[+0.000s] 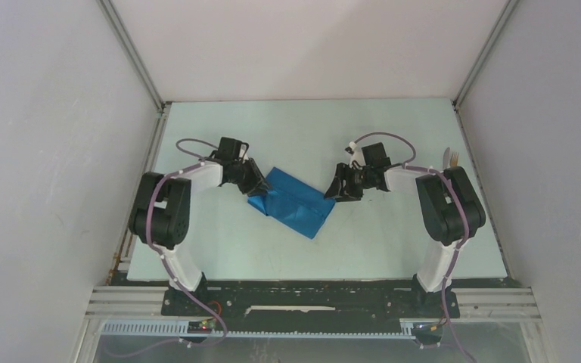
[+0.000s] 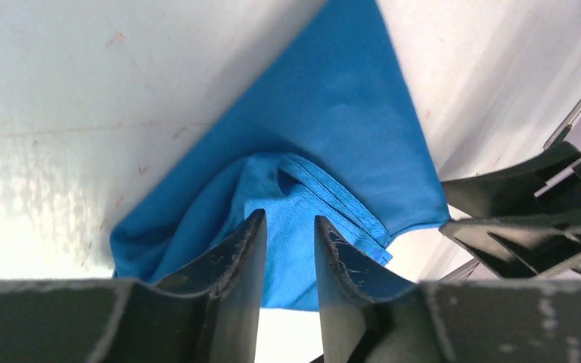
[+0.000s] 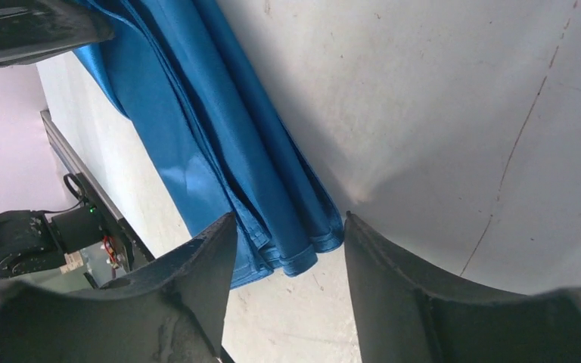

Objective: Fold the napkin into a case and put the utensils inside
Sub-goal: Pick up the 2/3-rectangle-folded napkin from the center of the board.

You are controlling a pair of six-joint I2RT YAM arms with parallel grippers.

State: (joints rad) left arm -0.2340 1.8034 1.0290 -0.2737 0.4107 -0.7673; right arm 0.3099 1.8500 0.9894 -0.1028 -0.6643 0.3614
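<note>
The blue napkin (image 1: 295,200) lies folded into a long, several-layered strip slanting across the middle of the table. My left gripper (image 1: 257,187) is at its upper-left end. In the left wrist view (image 2: 287,227) the jaws stand slightly apart, with a bunched fold of the napkin (image 2: 333,128) between the tips. My right gripper (image 1: 337,190) is at the strip's right end. In the right wrist view (image 3: 287,227) it is open, with the layered end of the napkin (image 3: 219,144) just ahead between the tips. The utensils (image 1: 450,159) lie at the far right, partly hidden behind the right arm.
The table (image 1: 310,128) is pale with white walls on three sides. A dark rail with cables (image 1: 310,299) runs along the near edge. The right gripper's fingers (image 2: 522,212) show at the right of the left wrist view.
</note>
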